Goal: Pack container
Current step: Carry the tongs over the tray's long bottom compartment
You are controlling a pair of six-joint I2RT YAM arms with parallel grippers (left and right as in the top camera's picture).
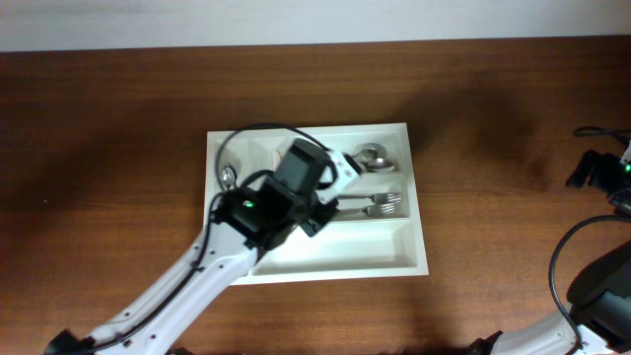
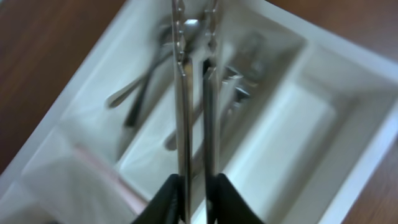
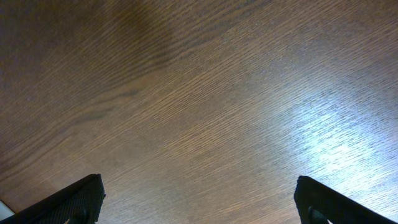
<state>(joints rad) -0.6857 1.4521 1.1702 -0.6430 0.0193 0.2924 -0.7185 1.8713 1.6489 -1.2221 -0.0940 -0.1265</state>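
The container [image 1: 345, 254] is a white compartment tray at the table's middle. It holds spoons [image 1: 375, 158] in its top right slot, forks [image 1: 380, 205] below them and one spoon [image 1: 229, 176] at the left. My left arm [image 1: 281, 197] reaches over it. In the left wrist view, my left gripper [image 2: 196, 182] hangs above the container [image 2: 292, 124]. Its jaws stand narrowly apart on a two-armed metal utensil [image 2: 182, 112], like tongs, with one arm against each finger. My right gripper [image 3: 199, 202] is wide open over bare wood and holds nothing.
The brown wooden table [image 1: 513, 118] surrounds the tray. My right arm [image 1: 601, 170] sits at the far right edge with its cables. The left wrist view is blurred.
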